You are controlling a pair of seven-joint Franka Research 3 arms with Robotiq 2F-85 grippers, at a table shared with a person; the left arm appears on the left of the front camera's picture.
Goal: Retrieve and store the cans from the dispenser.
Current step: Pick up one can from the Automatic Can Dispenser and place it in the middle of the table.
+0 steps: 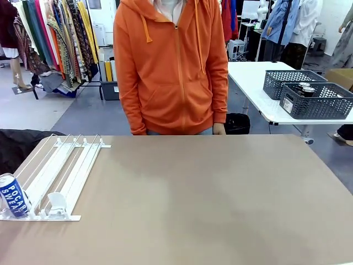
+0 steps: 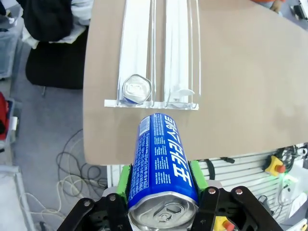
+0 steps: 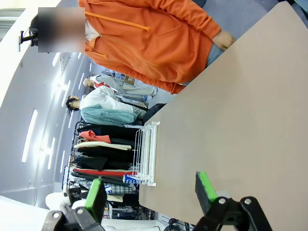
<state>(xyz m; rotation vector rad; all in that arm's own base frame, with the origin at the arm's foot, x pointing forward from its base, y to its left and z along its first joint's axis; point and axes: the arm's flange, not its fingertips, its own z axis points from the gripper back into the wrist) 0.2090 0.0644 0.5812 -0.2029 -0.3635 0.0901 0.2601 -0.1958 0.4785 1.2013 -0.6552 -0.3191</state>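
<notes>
Left gripper (image 2: pixel 161 179) is clamped on a blue can (image 2: pixel 162 154). Green pads (image 2: pixel 125 180) press both sides, the can lies along the fingers, its silver top faces the wrist camera, and it hangs in the air off the table's near edge. Right gripper (image 3: pixel 151 189) has its jaws spread wide with nothing between them, and hovers above the table (image 1: pixel 220 193). The dispenser (image 1: pixel 62 165) sits along the table's left side, with its rails running away towards the far side. A second blue can (image 1: pixel 13 195) stands upright in the leftmost lane at the near end, against the front lip, "POCARI SWEAT" lettering readable in the front view. The lane beside it has no can at its near end, just a white end block (image 1: pixel 57 203). Far side: a person (image 1: pixel 171 66) in an orange hoodie stands at the table edge, one hand (image 1: pixel 219 129) just at the rim. Behind and to the right, a white table (image 1: pixel 251 77) carries two dark grey baskets (image 1: pixel 325 105); the nearer one holds dark cans (image 1: pixel 305 88) with silver tops, number unclear.
</notes>
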